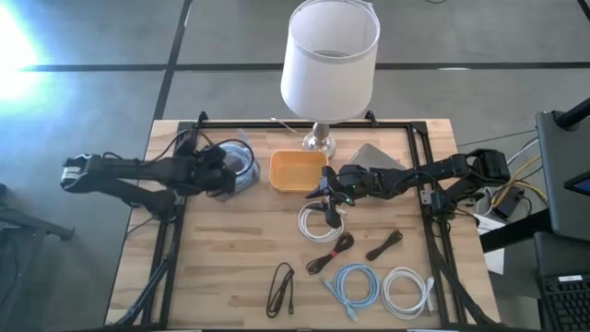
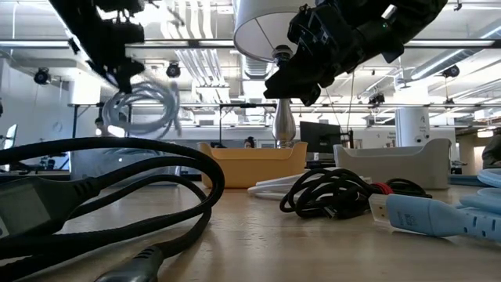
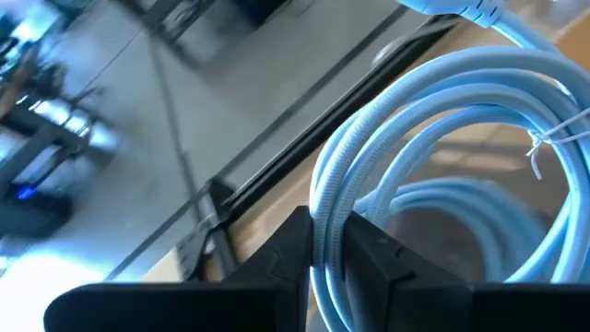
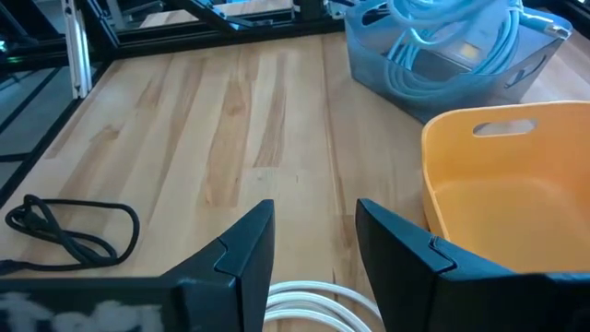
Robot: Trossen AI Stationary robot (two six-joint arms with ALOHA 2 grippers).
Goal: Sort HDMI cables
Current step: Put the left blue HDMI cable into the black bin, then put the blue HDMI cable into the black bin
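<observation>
Looking down on the wooden table [image 1: 230,249], we find the left gripper [image 1: 224,171] out at about ten o'clock from the table's middle, over the grey tray [image 1: 247,175]. Its fingers [image 3: 293,249] are nearly closed, pinching a strand of a light blue cable loop [image 3: 433,138] that hangs from them above the tray, where more light blue cable [image 4: 433,37] already lies.

At about twelve o'clock from the table's middle stands the orange tray [image 1: 297,171], just beside the grey one, with the lamp [image 1: 329,60] right behind it. The right gripper [image 1: 329,207] hangs well above a white cable loop [image 1: 318,221] near the table's centre; we see its fingers [image 4: 244,249] spread apart with the white loop lying between and below them, and they hold nothing.

The other cables lie toward six o'clock. A thin black bundle [image 1: 281,288] sits at about seven o'clock, well apart from the rest. Another black bundle [image 1: 332,252] lies just below the white loop, and a third black bundle [image 1: 384,245] is at roughly four o'clock. Along the near edge, a light blue loop [image 1: 354,284] and a second white loop [image 1: 406,290] rest side by side, close together; whether they touch we cannot tell.
</observation>
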